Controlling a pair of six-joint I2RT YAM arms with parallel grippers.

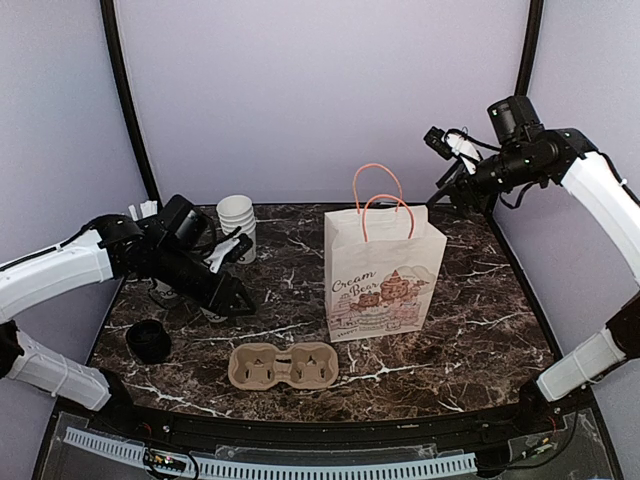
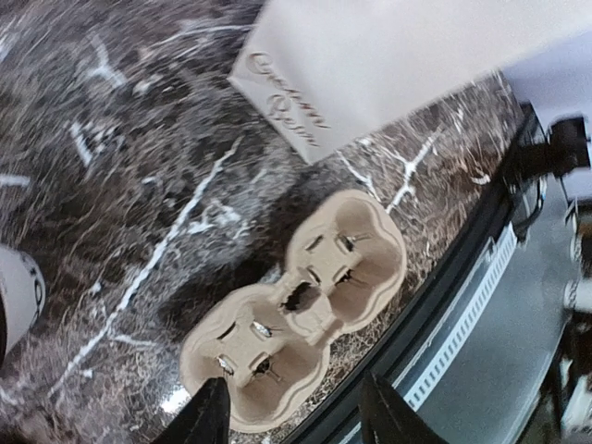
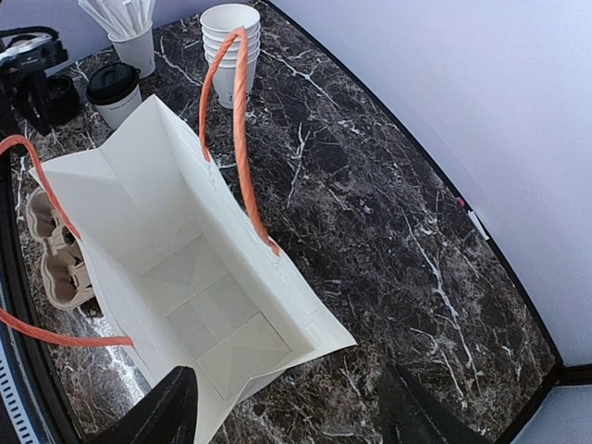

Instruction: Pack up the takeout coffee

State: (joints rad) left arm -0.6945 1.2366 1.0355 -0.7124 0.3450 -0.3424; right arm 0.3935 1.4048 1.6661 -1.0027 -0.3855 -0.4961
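The coffee [image 3: 113, 92] stands upright with its black lid on at the left side of the worktop [image 1: 480, 330]. It is toward the far-left corner, just nearer than the straw cup [image 3: 134, 42] and well to the left of the bag [image 1: 385, 275]. A black round object [image 1: 148, 340] sits nearer the near edge on that same side. In the top view the left arm reaches over this spot and hides most of the coffee.

The left tool [image 1: 235, 292] points away from the left edge toward the middle of the worktop. Its tips are past the coffee, over bare marble between the cup stack [image 1: 237, 222] and the carrier [image 1: 283, 365]. Its wrist view shows the two fingers [image 2: 208, 416] spread apart with nothing between them. The carrier lies below and ahead of them, by the near edge.

The right tool [image 1: 440, 140] hangs high over the far-right corner, well apart from the coffee, with the bag between the two. Its fingers [image 3: 157, 407] are spread wide and hold nothing. Its camera looks down into the open bag, which stands upright mid-worktop with its orange handles up. Only the folded bottom shows inside.
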